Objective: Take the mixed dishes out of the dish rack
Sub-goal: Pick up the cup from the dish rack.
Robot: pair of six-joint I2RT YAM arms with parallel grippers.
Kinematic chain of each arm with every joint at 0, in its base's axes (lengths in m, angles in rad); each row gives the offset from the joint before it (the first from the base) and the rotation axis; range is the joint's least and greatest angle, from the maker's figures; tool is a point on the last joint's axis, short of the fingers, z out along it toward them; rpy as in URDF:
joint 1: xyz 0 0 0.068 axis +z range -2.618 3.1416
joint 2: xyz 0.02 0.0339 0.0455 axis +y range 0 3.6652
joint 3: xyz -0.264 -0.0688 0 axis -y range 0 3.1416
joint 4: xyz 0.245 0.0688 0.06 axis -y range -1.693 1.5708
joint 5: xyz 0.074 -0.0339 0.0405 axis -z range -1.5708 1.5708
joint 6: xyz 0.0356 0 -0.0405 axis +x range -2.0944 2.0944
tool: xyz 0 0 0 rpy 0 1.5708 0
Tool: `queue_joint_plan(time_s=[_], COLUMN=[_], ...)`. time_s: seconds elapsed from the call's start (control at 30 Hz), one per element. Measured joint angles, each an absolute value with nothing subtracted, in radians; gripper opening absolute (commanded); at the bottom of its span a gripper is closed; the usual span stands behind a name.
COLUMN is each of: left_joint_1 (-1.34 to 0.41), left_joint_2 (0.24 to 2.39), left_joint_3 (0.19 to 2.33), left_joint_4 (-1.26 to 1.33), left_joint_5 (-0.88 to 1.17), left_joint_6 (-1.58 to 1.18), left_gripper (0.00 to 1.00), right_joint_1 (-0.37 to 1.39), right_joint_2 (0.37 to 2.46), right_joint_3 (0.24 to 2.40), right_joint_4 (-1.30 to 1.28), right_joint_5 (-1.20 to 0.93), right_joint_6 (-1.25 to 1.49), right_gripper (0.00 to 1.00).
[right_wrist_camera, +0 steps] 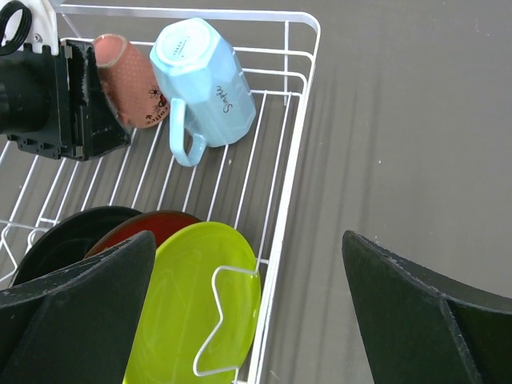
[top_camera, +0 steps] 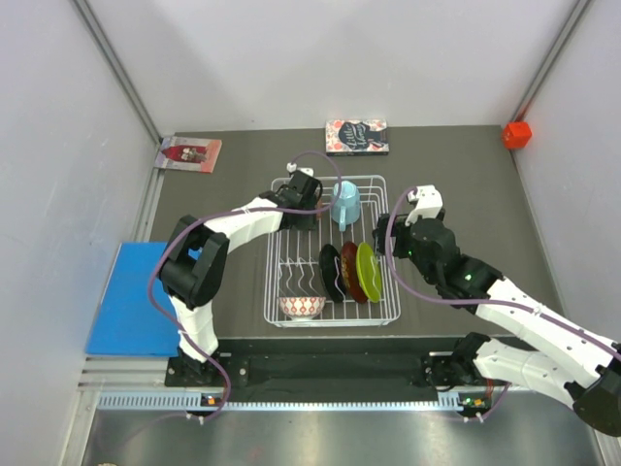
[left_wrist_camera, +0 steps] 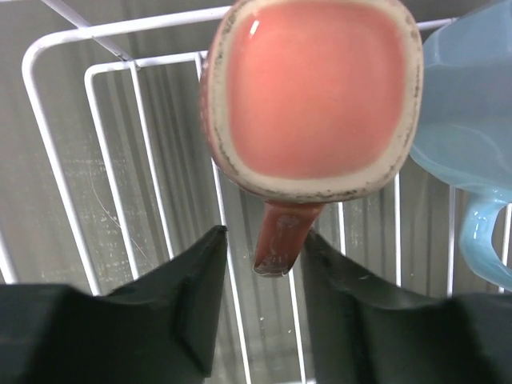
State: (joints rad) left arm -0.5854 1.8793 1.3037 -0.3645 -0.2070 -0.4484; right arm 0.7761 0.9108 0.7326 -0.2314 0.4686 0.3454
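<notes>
The white wire dish rack (top_camera: 386,291) holds a light-blue mug (top_camera: 345,202) at its back, black (top_camera: 331,272), red (top_camera: 349,272) and lime-green (top_camera: 368,270) plates on edge, and a patterned bowl (top_camera: 302,307) in front. My left gripper (left_wrist_camera: 264,248) is open, its fingers either side of the salmon-pink mug's (left_wrist_camera: 312,96) handle. The right finger is close against the handle and the left finger stands apart. My right gripper (right_wrist_camera: 248,256) is wide open above the lime-green plate (right_wrist_camera: 192,304) and the rack's right rim (right_wrist_camera: 292,160). The blue mug (right_wrist_camera: 204,80) lies tilted beside the pink mug (right_wrist_camera: 128,80).
Two flat books lie on the table behind the rack, one (top_camera: 357,137) at the back centre and one (top_camera: 189,153) at the back left. A small red cube (top_camera: 516,134) sits at the back right. A blue mat (top_camera: 136,296) lies at the table's left edge.
</notes>
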Motion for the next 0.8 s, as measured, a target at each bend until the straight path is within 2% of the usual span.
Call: queue_joint_plan(time_s=[0.2, 0.3, 0.43, 0.5, 0.53, 0.6, 0.63, 0.67, 0.8], left_joint_1=[-0.585, -0.585, -0.585, -0.585, -0.585, -0.585, -0.585, -0.585, -0.6], left_joint_2=[1.879, 1.879, 1.879, 1.879, 1.879, 1.879, 1.879, 1.879, 1.879], left_joint_3=[1.301, 1.298, 1.291, 1.28, 1.274, 1.258, 1.253, 1.251, 1.247], left_joint_4=[-0.351, -0.34, -0.314, -0.29, -0.282, -0.266, -0.262, -0.257, -0.234], left_joint_5=[-0.226, -0.228, -0.229, -0.23, -0.229, -0.229, -0.227, -0.216, -0.207], left_joint_6=[-0.455, -0.458, -0.458, -0.457, -0.459, -0.458, -0.458, -0.458, -0.461], left_gripper=[0.55, 0.52, 0.43, 0.34, 0.33, 0.22, 0.15, 0.0, 0.0], right_joint_1=[0.776, 0.776, 0.776, 0.776, 0.776, 0.776, 0.776, 0.776, 0.776], right_joint_2=[0.911, 0.911, 0.911, 0.911, 0.912, 0.912, 0.912, 0.912, 0.912], right_joint_3=[0.733, 0.733, 0.731, 0.727, 0.725, 0.719, 0.715, 0.714, 0.712], right_joint_4=[-0.232, -0.232, -0.232, -0.229, -0.233, -0.233, -0.232, -0.233, -0.232], right_joint_5=[0.468, 0.468, 0.468, 0.467, 0.466, 0.465, 0.465, 0.465, 0.464], right_joint_6=[0.346, 0.346, 0.352, 0.353, 0.353, 0.353, 0.353, 0.353, 0.353], right_gripper=[1.0, 1.0, 1.0, 1.0, 1.0, 1.0, 1.0, 0.99, 1.0])
